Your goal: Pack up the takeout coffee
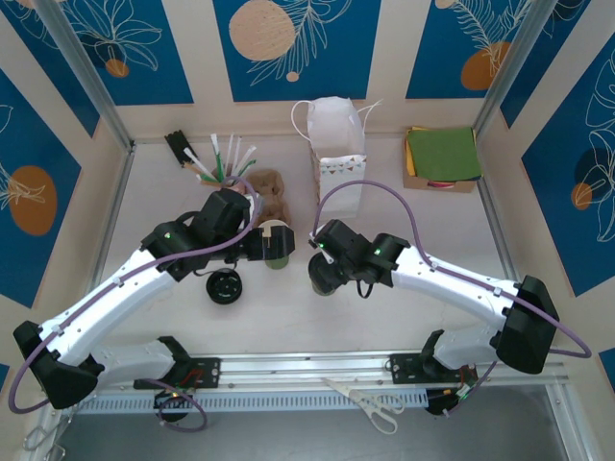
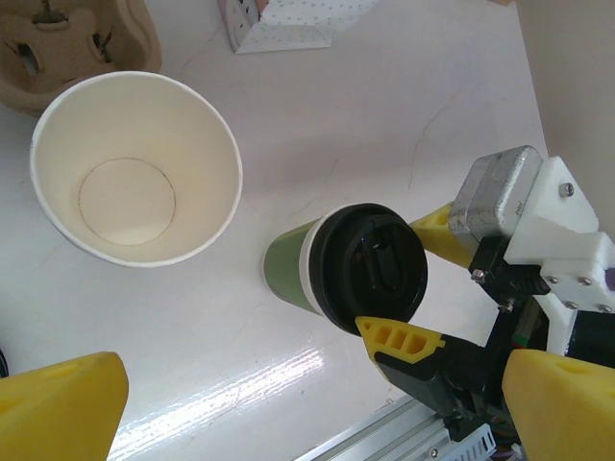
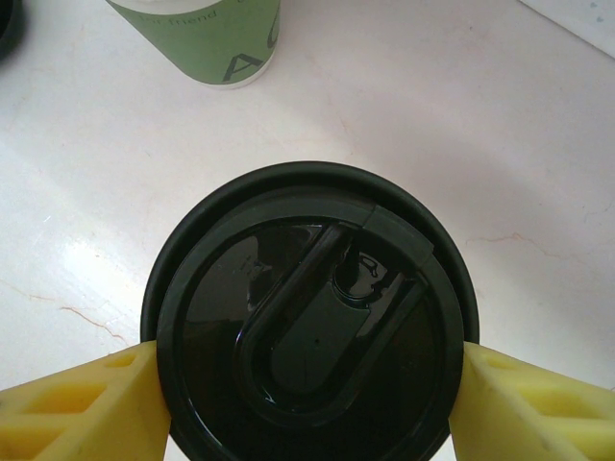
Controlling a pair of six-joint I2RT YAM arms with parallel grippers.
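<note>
Right wrist view showed the right gripper (image 3: 307, 360) clamped on the coffee (image 3: 307, 307), one yellow finger against each side of its black lid, with the cup upright on the table (image 3: 500, 115). From above, the bag (image 1: 338, 144) stood upright at 12 o'clock of it, bare tabletop between. A lidless cup (image 1: 277, 245) crowded in at 9 o'clock, under the wide-open left gripper (image 2: 307, 389). A lift straight up looked clearest.

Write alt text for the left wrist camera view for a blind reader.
The right tool clamps its yellow fingers on the black lid of the takeout coffee, a green cup against the white table. A lidless cup, cream inside, stands apart at upper left; the left tool's own fingers sit wide open at the bottom corners.
</note>
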